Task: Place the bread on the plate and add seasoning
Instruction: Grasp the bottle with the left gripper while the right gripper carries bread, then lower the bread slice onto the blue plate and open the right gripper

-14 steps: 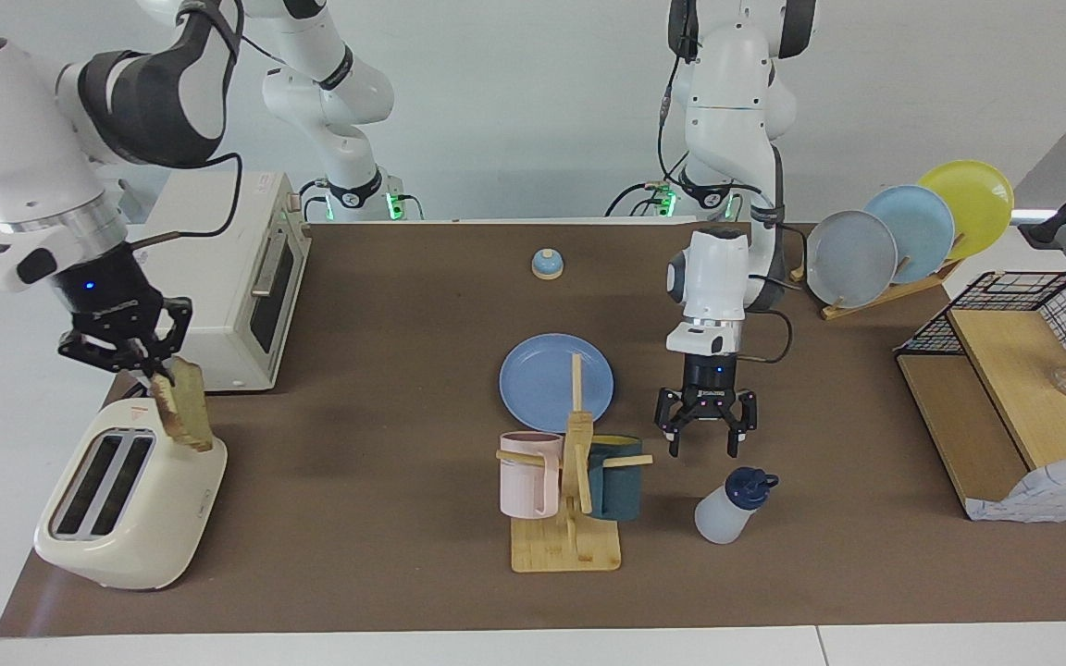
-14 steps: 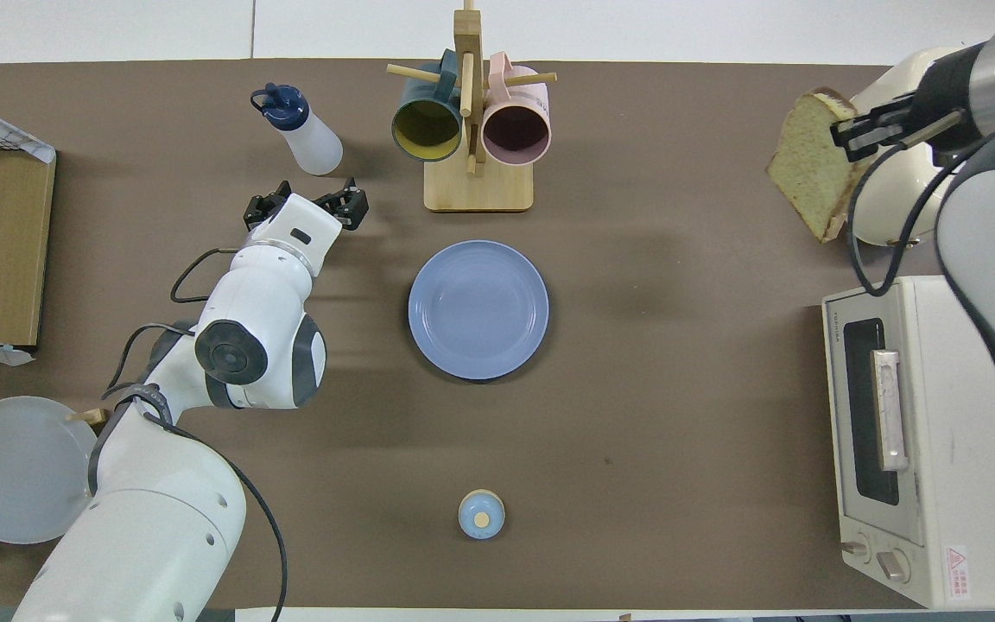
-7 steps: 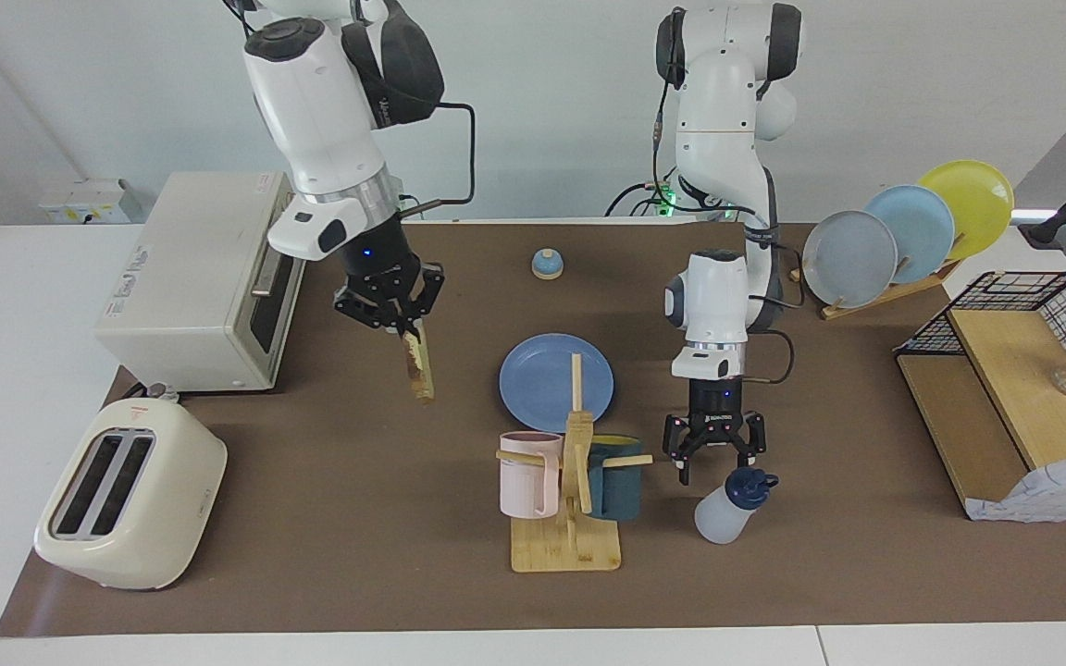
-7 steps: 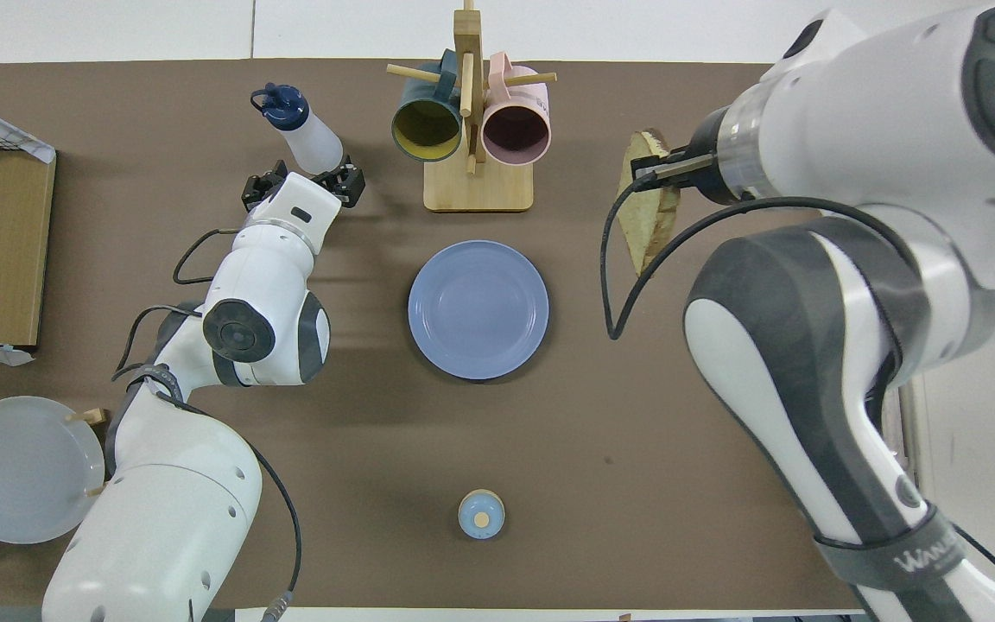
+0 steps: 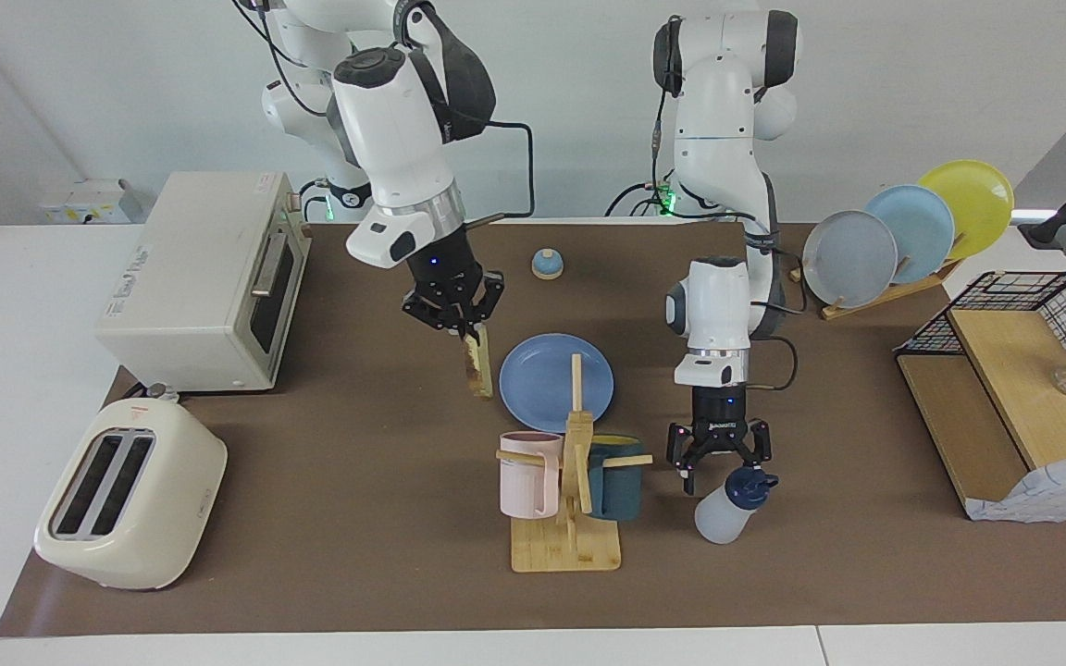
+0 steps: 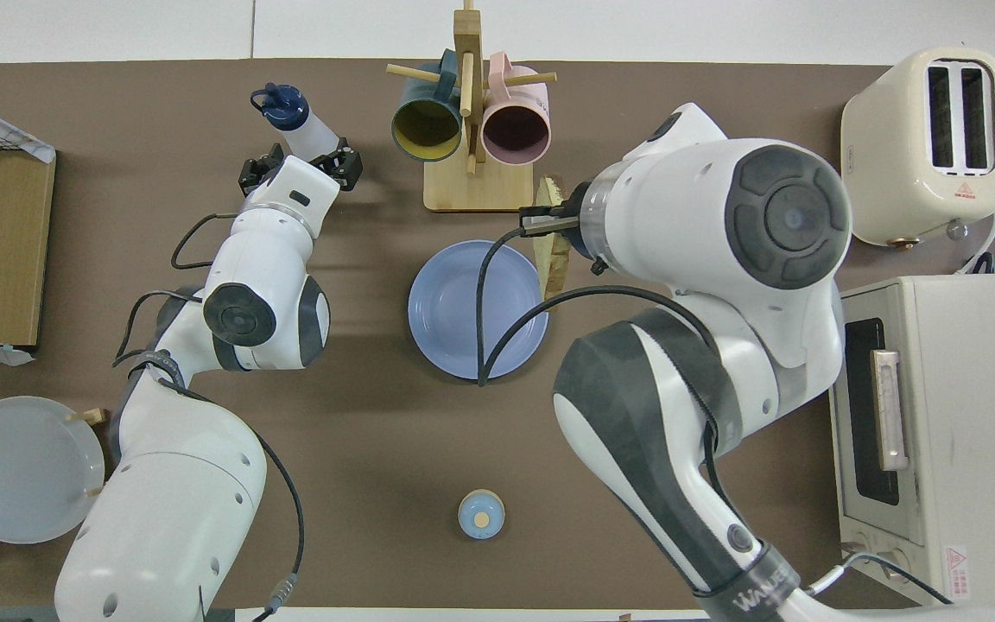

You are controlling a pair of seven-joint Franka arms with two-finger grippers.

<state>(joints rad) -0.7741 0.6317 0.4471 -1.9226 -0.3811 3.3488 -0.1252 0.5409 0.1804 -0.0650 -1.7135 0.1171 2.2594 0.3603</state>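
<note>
Bread [image 5: 477, 364] now beside plate [image 5: 542, 388]; overhead, right arm hiding part of its claw.

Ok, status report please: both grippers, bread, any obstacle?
Right gripper shut on bread, beside plate. Left gripper open over seasoning. Mug rack near.

In the overhead view the right arm hides part of its own hand and part of the bread [image 6: 552, 250].

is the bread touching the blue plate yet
Apart. In the facing view the bread hangs on edge from the shut right gripper, beside the blue plate, with brown table showing between its lower end and the rim.
</note>
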